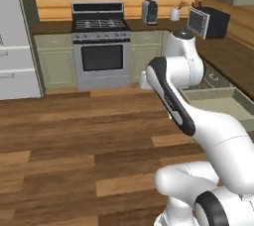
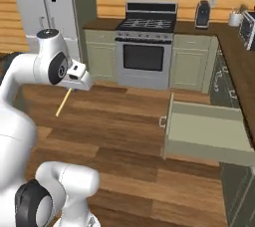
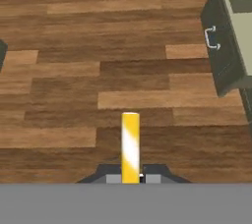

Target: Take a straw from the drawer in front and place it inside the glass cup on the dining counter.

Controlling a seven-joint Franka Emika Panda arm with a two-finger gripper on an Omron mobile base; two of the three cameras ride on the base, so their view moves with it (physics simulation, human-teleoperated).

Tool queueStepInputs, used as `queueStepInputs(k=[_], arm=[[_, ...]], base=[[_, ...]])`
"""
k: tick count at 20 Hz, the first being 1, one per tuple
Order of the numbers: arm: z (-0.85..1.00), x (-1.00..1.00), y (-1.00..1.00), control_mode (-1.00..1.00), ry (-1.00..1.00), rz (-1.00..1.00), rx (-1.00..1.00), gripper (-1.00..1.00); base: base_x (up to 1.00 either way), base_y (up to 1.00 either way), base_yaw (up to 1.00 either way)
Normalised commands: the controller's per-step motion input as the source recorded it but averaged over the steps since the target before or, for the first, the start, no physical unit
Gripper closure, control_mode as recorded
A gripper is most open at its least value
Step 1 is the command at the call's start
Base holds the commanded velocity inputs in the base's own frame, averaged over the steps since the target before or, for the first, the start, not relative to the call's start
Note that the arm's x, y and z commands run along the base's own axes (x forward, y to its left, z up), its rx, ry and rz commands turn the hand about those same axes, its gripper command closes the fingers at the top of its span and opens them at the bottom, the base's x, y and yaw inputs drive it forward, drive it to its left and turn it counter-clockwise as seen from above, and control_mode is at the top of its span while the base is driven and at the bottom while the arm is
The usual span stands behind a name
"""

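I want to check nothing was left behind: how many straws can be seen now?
1. The straw is clamped in the gripper, hanging over the wood floor, away from the open drawer. The drawer looks bare inside, though its near corner is hidden.

No text, label, brand, number or sign can be read on anything in these pictures.
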Motion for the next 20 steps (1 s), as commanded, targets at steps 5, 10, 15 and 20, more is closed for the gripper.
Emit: queueStepInputs(k=[5, 10, 15, 20], arm=[[0.0, 0.0, 0.0, 1.0, 0.0, 0.0, 0.0, 1.0], [0.0, 0.0, 0.0, 1.0, 0.0, 0.0, 0.0, 1.0], [0.0, 0.0, 0.0, 1.0, 0.0, 0.0, 0.0, 1.0], [0.0, 0.0, 0.0, 1.0, 0.0, 0.0, 0.0, 1.0]], base=[[-0.27, 0.85, 0.73], [0.17, 0.94, 0.29], [0.67, 0.97, -0.14], [0.79, 0.93, -0.31]])
